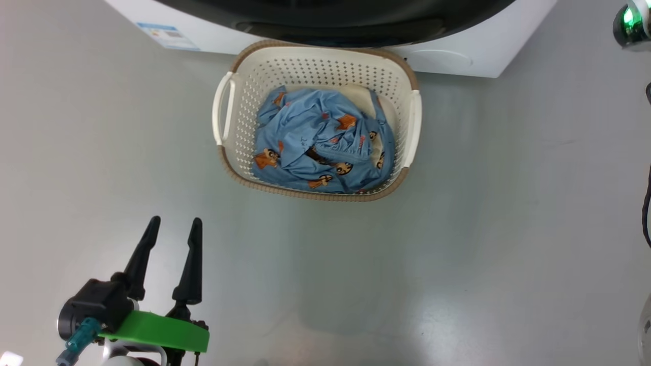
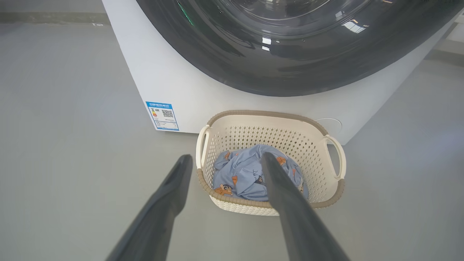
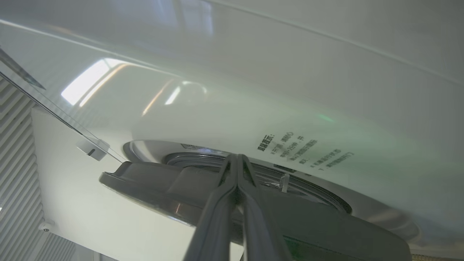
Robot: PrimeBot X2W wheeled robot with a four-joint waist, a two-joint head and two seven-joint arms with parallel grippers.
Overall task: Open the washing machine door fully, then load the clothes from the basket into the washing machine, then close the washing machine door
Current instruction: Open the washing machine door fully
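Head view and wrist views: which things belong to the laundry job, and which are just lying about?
Job: washing machine; washing machine door; basket; clothes in it; left gripper, open; right gripper, shut, by the door's rim.
Lying about: black cable and green-lit device, both at the head view's right edge.

Laundry spot in a bare room — white washing machine [image 2: 174, 83], perforated basket [image 1: 315, 68], smooth grey floor [image 1: 457, 229]
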